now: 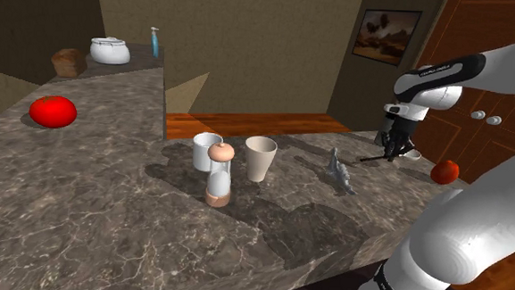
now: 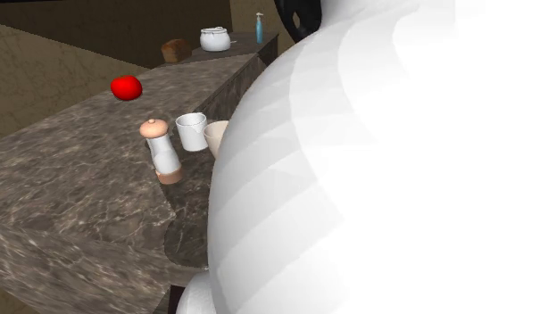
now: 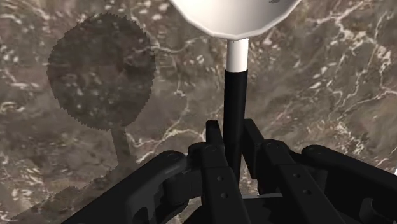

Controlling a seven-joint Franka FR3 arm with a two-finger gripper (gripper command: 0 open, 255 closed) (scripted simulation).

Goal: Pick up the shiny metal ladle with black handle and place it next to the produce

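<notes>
My black gripper (image 3: 233,137) is shut on the ladle's black handle (image 3: 234,102), and the fingers clasp it from both sides. The ladle's pale round bowl (image 3: 235,16) sticks out beyond the fingertips. Its shadow (image 3: 102,73) falls on the marble counter well to one side, so the ladle hangs above the surface. In the shoulder view the gripper (image 1: 392,147) holds the ladle (image 1: 412,155) over the counter's far right end. A red round fruit (image 1: 445,171) lies just to the right of it. A second red fruit (image 1: 52,111) (image 2: 126,86) sits far off at the left.
A grey figurine (image 1: 339,171), a beige cup (image 1: 260,158), a white mug (image 1: 205,151) and a pepper mill (image 1: 219,174) stand mid-counter. Bread (image 1: 68,62), a white pot (image 1: 110,50) and a blue bottle (image 1: 154,42) sit at the back left. The arm's white body (image 2: 384,169) blocks the second exterior view.
</notes>
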